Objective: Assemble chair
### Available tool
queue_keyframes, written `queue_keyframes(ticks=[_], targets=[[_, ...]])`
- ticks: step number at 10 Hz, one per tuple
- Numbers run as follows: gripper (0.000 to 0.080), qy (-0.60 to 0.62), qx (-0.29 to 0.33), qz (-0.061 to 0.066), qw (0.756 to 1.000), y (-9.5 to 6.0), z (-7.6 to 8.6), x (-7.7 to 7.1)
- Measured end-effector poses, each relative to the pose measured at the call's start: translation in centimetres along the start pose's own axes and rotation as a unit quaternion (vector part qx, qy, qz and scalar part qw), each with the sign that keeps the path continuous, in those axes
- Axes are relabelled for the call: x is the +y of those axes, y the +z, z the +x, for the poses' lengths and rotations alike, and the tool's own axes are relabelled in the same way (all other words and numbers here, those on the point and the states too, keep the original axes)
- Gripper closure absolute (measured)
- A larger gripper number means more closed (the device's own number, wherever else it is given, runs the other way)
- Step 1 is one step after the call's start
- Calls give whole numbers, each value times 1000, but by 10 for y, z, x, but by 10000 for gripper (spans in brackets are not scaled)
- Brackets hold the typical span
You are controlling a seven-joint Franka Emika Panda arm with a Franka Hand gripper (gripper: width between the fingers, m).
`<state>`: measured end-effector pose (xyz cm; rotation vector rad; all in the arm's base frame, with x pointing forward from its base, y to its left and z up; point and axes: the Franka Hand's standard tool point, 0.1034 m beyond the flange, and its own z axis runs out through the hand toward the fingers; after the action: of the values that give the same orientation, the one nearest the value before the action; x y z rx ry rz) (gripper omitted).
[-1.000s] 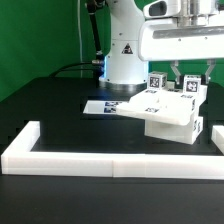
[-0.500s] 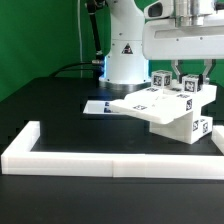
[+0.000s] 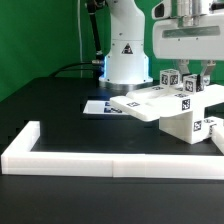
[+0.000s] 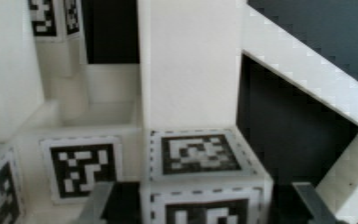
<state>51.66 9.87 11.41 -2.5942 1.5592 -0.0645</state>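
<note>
The white chair is partly joined: a flat seat with tagged blocky legs under it and tagged posts on top. It rests tilted at the exterior view's right. My gripper comes down from above and is shut on a tagged post at the chair's far side. In the wrist view my gripper has its dark fingers on both sides of a tagged white block. A long white bar runs away from the block.
The marker board lies flat just to the exterior view's left of the chair. A long low white border rail runs along the front and bends at both ends. The robot base stands behind.
My gripper has turned in place and the chair has turned with it.
</note>
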Motion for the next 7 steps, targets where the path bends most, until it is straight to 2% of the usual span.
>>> queue_keyframes(ticks=[4, 7], targets=[[511, 178, -9, -13, 984, 0, -7, 2], [509, 238, -13, -14, 971, 0, -12, 4]])
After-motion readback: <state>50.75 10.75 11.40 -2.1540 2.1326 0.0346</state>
